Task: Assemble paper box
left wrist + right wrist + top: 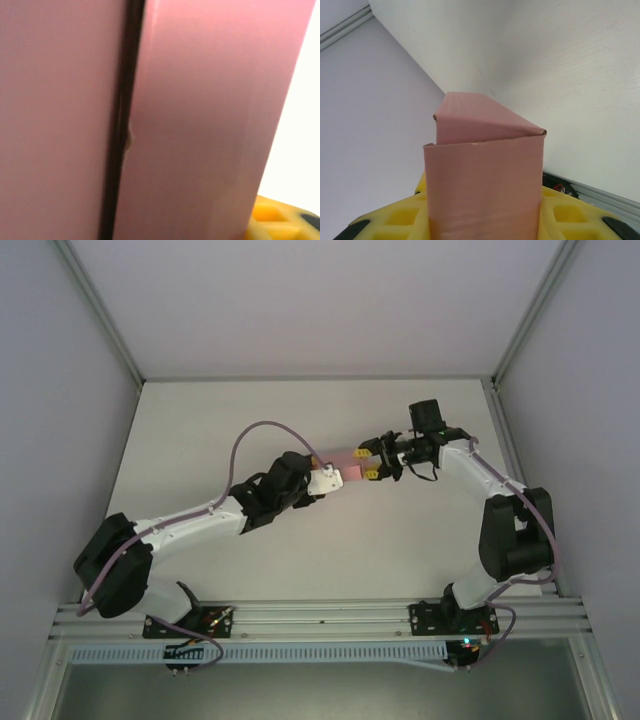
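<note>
Paper box (350, 467), pale pink, over the middle of the bench (300, 410), clamped at one end between the yellow fingers (395, 220) of the right hand (373, 461). Left hand (328, 480) close against the opposite end; clenched or released, impossible to tell.

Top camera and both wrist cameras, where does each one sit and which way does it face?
Top: above and behind, looking down at the table; both arms, left gripper and right gripper meeting at the box.
Left wrist: close against the box; a yellow finger in the corner.
Right wrist: looks along its yellow fingers, past the gripped box, toward the wall.
Shared: all three see the pink box.
</note>
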`<state>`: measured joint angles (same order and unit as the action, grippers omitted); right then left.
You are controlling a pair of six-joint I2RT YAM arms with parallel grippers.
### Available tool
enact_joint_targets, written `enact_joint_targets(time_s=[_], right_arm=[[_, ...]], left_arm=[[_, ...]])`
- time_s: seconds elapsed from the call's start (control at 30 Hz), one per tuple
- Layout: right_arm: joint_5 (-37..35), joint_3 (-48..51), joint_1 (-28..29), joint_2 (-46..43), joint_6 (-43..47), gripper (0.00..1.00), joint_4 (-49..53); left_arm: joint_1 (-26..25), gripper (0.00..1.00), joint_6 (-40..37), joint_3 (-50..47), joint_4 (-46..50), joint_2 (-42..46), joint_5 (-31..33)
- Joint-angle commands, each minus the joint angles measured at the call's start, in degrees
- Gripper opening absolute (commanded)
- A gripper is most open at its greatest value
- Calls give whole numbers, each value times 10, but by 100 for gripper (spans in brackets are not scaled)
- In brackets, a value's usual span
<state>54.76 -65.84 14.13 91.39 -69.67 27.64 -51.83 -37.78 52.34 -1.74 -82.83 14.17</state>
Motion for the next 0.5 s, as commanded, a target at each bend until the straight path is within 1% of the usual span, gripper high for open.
enact_joint_targets(time_s=[0.0, 0.07, 0.1, 0.13, 0.23, 0.33, 0.37, 0.43, 0.47], right_arm=[[20, -1, 3, -8, 31, 34, 38], [15, 1, 3, -10, 39, 37, 40], [11, 3, 3, -13, 41, 41, 39], [7, 6, 4, -15, 41, 47, 35], [-6, 13, 3, -24, 44, 74, 17], [-52, 10, -9, -47, 82, 91, -1], [-69, 14, -19, -60, 99, 99, -24], [-85, 26, -50, -85, 127, 100, -60], [-93, 39, -73, -101, 135, 100, -80]], left_arm=[[-3, 41, -5, 2, -29, -5, 16], [-2, 35, -4, 3, -25, -2, 14], [-2, 34, -3, 5, -20, -1, 11], [-2, 33, -2, 5, -18, 0, 9], [-2, 30, 0, 14, 6, 5, -2], [0, 30, 2, 36, 65, 5, -36], [3, 30, 5, 46, 96, 3, -51], [12, 29, 16, 66, 159, -2, -72], [20, 29, 27, 77, 194, -2, -93]])
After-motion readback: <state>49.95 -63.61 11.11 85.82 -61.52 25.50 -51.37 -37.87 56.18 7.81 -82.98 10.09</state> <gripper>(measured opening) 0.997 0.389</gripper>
